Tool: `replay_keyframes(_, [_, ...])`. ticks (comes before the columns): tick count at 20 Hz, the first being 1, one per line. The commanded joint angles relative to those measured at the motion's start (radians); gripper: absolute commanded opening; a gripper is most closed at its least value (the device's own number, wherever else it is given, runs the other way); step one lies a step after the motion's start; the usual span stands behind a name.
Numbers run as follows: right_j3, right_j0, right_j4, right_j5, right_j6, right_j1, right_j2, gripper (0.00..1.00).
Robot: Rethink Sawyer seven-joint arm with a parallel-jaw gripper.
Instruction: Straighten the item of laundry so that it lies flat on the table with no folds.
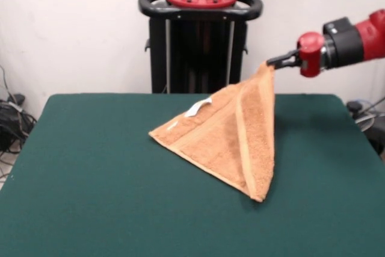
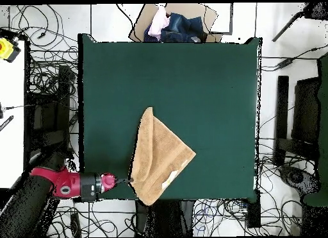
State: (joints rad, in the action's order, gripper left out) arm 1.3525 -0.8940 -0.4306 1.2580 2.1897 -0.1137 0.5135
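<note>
Your claw (image 1: 272, 62) is pinched on a corner of the towel (image 1: 231, 139), lifting it tent-like off the bench (image 1: 90, 179); next, draw it outward to unfold.

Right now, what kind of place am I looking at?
Most likely a robotics lab: a red arm on a pedestal, its end effector pinching a towel over a green table, with loose cables across the floor.
</note>
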Motion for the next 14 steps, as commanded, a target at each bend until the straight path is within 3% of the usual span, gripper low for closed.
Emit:
replay_keyframes(1, [-0.215,0.004,0.096,0.188,0.16,0.086,-0.116,0.0])
replay_keyframes(9, [-0.405,0.02,0.106,0.298,0.21,0.237,-0.113,0.0])
replay_keyframes(14, [-0.45,0.025,0.114,0.312,0.218,0.272,-0.102,0.0])
